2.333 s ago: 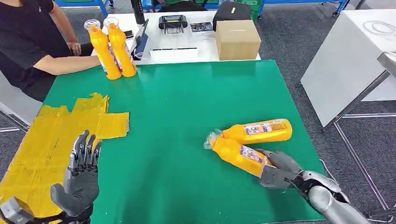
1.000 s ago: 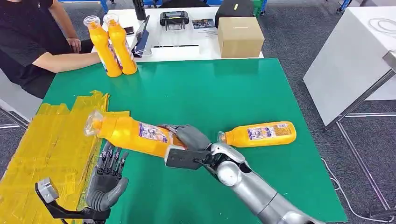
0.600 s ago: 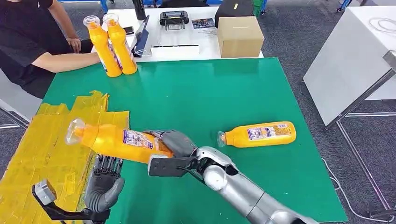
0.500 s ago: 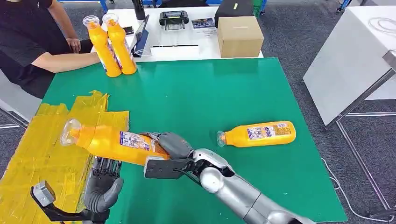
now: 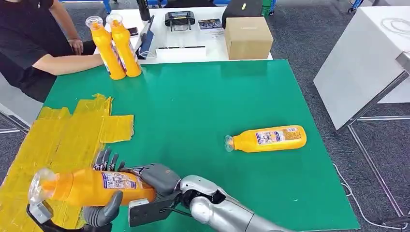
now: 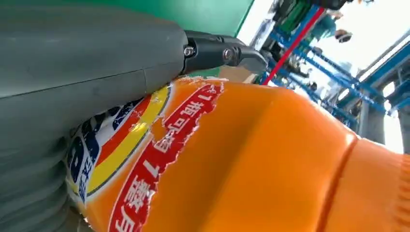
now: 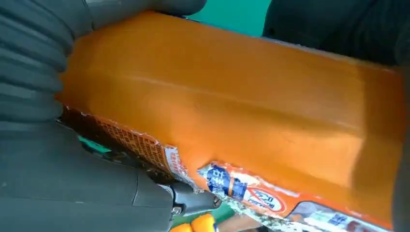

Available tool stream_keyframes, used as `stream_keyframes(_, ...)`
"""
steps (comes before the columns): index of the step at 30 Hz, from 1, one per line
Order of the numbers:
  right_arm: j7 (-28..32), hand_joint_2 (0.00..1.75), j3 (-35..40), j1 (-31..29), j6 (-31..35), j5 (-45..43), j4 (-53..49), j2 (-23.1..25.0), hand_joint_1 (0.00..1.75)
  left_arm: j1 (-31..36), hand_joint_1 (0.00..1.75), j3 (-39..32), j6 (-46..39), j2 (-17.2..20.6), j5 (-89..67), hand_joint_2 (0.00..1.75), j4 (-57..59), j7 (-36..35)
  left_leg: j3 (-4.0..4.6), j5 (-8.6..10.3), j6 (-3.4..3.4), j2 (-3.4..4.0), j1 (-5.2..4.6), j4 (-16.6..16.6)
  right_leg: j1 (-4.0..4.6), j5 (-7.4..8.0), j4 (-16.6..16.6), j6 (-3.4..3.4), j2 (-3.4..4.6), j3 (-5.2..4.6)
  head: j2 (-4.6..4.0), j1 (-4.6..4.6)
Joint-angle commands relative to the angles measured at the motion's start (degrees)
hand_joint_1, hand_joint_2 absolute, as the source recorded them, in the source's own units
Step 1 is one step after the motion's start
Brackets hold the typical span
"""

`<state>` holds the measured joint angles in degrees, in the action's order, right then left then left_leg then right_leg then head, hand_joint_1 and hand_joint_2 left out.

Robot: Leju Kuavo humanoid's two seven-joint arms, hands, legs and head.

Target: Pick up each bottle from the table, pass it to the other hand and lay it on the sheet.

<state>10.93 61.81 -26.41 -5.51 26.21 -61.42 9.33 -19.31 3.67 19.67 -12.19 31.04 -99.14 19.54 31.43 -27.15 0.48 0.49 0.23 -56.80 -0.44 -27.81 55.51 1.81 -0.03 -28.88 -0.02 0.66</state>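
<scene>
My right hand (image 5: 157, 180) grips the base end of an orange bottle (image 5: 92, 186) and holds it level over the near edge of the yellow sheet (image 5: 63, 140), cap end pointing left. My left hand (image 5: 102, 209) cups the bottle from below. Its fingers stand up straight behind the bottle and its thumb lies against the front. In the left wrist view a finger (image 6: 87, 63) lies along the bottle's label (image 6: 145, 159). In the right wrist view the bottle (image 7: 232, 101) lies against my right hand (image 7: 58, 183). A second orange bottle (image 5: 267, 138) lies on the green table (image 5: 203, 101) at the right.
Two more orange bottles (image 5: 116, 46) stand upright at the table's far left corner, beside a seated person's forearm (image 5: 72, 64). A cardboard box (image 5: 247, 37) and small devices sit on the white table behind. A white table stands to the right.
My right arm has carried the bottle left and up, from the table's middle to the sheet's near edge. The bottle now lies in my left palm, which had waited under it.
</scene>
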Motion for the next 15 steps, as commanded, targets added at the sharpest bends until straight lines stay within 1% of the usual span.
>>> stream_keyframes(1, 1.04, 1.75, 8.11, 1.04, -1.29, 1.04, 4.25, 0.6, 1.75, 2.02, 0.0, -0.95, -0.96, -1.67, -1.3, 1.75, 0.01, 0.13, -0.13, 0.03, -0.01, -0.17, 0.05, 0.07, 0.05, 0.01, -0.12, -0.03, -0.14, 0.19, 0.0, 0.02)
stream_keyframes(5, 1.3, 1.75, 8.0, 1.18, -1.22, 1.17, 4.62, 0.54, 1.75, 1.95, 0.0, -0.94, -1.45, -2.1, -1.58, 1.75, -0.11, 0.31, -0.09, 0.04, -0.01, -0.19, 0.05, 0.06, 0.05, 0.02, -0.11, -0.03, -0.17, 0.16, 0.0, 0.02)
stream_keyframes(6, 1.3, 1.75, 7.97, 1.26, -1.14, 1.19, 4.78, 0.52, 1.75, 1.83, 0.63, -0.91, -1.33, -2.16, -1.5, 1.75, -0.36, 0.42, -0.18, 0.04, -0.02, -0.26, 0.1, 0.07, 0.1, 0.01, -0.17, -0.04, -0.22, 0.28, 0.0, 0.02)
stream_keyframes(7, 1.3, 1.75, 7.86, 1.33, -1.02, 1.22, 4.96, 0.51, 1.75, 1.73, 1.75, -0.82, -1.06, -2.23, -1.61, 1.75, -0.54, 0.73, -0.16, 0.04, -0.01, -0.21, 0.06, 0.08, 0.06, 0.01, -0.14, -0.03, -0.17, 0.23, 0.0, 0.04)
stream_keyframes(12, 1.3, 1.75, 7.25, 1.71, -0.53, 1.37, 5.21, 0.26, 1.75, 1.38, 1.75, -0.64, -1.5, -2.52, -2.32, 1.75, -1.57, 1.55, -0.06, 0.04, 0.0, -0.17, 0.04, 0.05, 0.04, 0.02, -0.1, -0.01, -0.15, 0.1, 0.0, 0.02)
stream_keyframes(13, 1.3, 1.75, 7.2, 1.75, -0.48, 1.4, 5.25, 0.26, 1.75, 1.35, 1.75, -0.64, -1.56, -2.52, -2.37, 1.75, -1.64, 1.59, -0.14, 0.04, -0.01, -0.26, 0.06, 0.07, 0.06, 0.0, -0.15, -0.02, -0.22, 0.22, 0.0, 0.02)
stream_keyframes(15, 1.3, 1.75, 7.2, 1.75, -0.48, 1.4, 5.25, 0.26, 1.75, 1.35, 1.75, -0.64, -1.56, -2.52, -2.37, 1.75, -1.64, 1.59, -0.07, 0.04, -0.01, -0.17, 0.04, 0.04, 0.04, 0.02, -0.1, -0.01, -0.15, 0.12, 0.0, 0.02)
